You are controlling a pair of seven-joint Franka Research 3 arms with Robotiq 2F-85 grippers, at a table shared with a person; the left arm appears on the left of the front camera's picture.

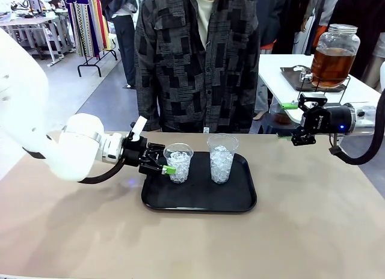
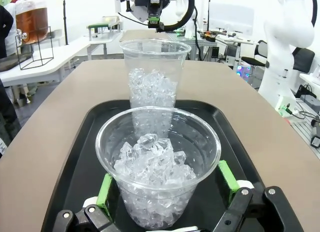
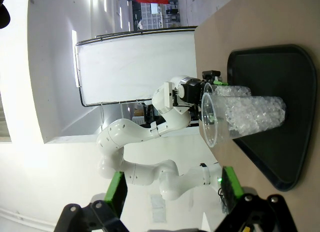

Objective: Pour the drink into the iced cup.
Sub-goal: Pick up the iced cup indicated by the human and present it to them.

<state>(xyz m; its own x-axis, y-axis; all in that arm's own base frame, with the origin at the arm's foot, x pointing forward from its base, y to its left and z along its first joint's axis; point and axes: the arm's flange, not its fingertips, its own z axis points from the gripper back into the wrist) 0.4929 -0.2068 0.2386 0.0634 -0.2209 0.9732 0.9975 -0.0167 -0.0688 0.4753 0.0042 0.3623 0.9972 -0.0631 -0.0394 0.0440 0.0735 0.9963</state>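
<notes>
Two clear cups of ice stand on a black tray [image 1: 198, 202]. My left gripper [image 1: 170, 164] is open around the left, shorter iced cup [image 1: 179, 162], its green pads [image 2: 227, 175] flanking the cup [image 2: 157, 167] low down; the right pad stands slightly off the wall. The taller iced cup [image 1: 222, 158] stands just to the right of it [image 2: 154, 74]. The amber drink [image 1: 329, 65] fills a glass dispenser jar with a silver lid on a white side table at back right, also at the left wrist view's top left [image 2: 31, 23]. My right gripper [image 1: 287, 119] hovers open and empty above the table's right side [image 3: 172, 192].
A person in a dark patterned shirt [image 1: 198, 62] stands at the far edge, right behind the tray. The jar rests on a wire stand over a dark tray [image 1: 298, 79]. Bare tan tabletop [image 1: 313, 219] surrounds the black tray.
</notes>
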